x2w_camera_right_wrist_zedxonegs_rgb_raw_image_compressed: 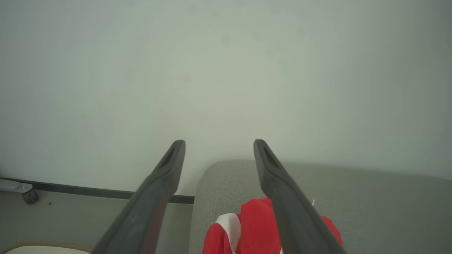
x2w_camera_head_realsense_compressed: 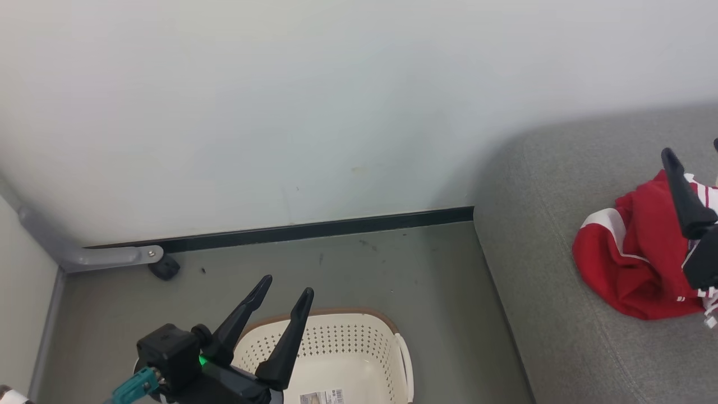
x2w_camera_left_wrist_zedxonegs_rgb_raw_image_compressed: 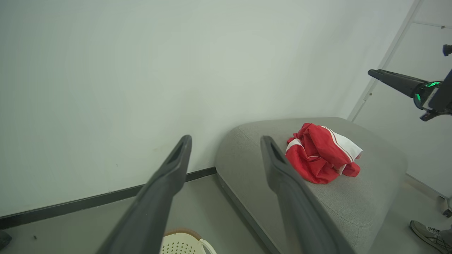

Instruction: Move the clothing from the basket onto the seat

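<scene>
Pincer, left: the left gripper (x2w_camera_head_realsense_compressed: 287, 285) hangs over the near left part of the basket (x2w_camera_head_realsense_compressed: 359, 317), its two dark fingers spread wide with nothing between them (a green light glows at its base).
Pincer, right: the right gripper (x2w_camera_right_wrist_zedxonegs_rgb_raw_image_compressed: 219, 141) has its jaws wide apart and holds nothing. In the head view it stands at the right edge in front of the clothing (x2w_camera_head_realsense_compressed: 625, 264). The left wrist view shows it raised well above the seat (x2w_camera_head_realsense_compressed: 555, 191), apart from the cloth.
Red cloth: the clothing lies in one crumpled heap on top of the seat, with white stripes and a white panel showing (how many pieces make up the heap cannot be told).
Seat: a grey woven cushion with a rounded corner, set against the wall (x2w_camera_head_realsense_compressed: 336, 112), to the right of the basket with bare floor (x2w_camera_head_realsense_compressed: 364, 269) between them.
Basket: cream with perforated sides, a brown rim and a handle on its right side. It stands on the floor, and its pale bottom shows a printed sticker (x2w_camera_head_realsense_compressed: 322, 397).
Wall foot: a dark skirting strip (x2w_camera_head_realsense_compressed: 314, 229) runs along the base of the wall. At the left a grey bracket (x2w_camera_head_realsense_compressed: 106, 257) ends beside a small black caster (x2w_camera_head_realsense_compressed: 164, 267).
Person: a grey shoe (x2w_camera_left_wrist_zedxonegs_rgb_raw_image_compressed: 429, 234) rests on the floor at the lower right of the left wrist view, beyond the seat.
</scene>
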